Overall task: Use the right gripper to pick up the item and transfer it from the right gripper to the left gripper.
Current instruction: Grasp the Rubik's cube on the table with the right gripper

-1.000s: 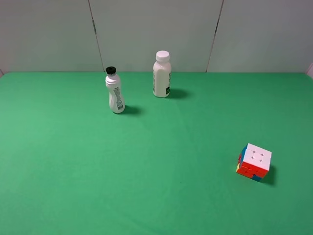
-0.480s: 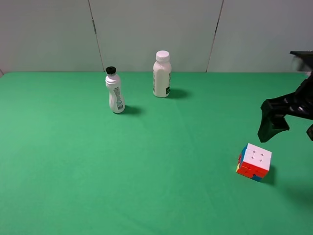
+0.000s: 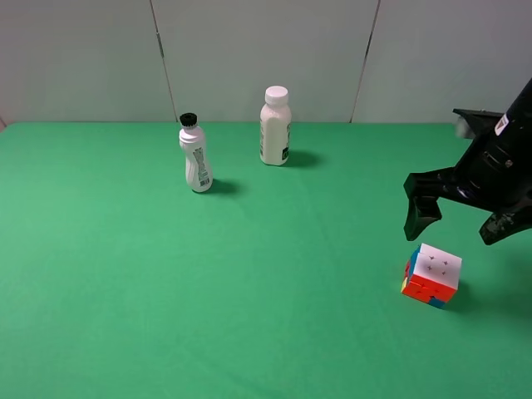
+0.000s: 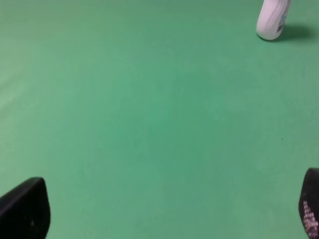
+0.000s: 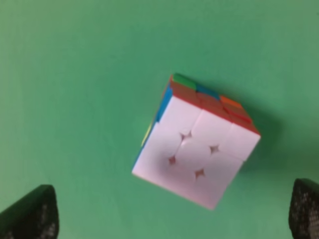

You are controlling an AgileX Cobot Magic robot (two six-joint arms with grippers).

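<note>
The small white-topped puzzle cube, with red, blue, yellow and orange sides, sits on the green desk towards its right front. It is well apart from the slim black-capped white plastic bottle and the wider white-capped plastic bottle at the back. The black right claw hangs just above the cube, its jaws spread wider than the cube and touching nothing, while the black left claw, seen only in its wrist view, is likewise spread apart over the desk, holding nothing.
</note>
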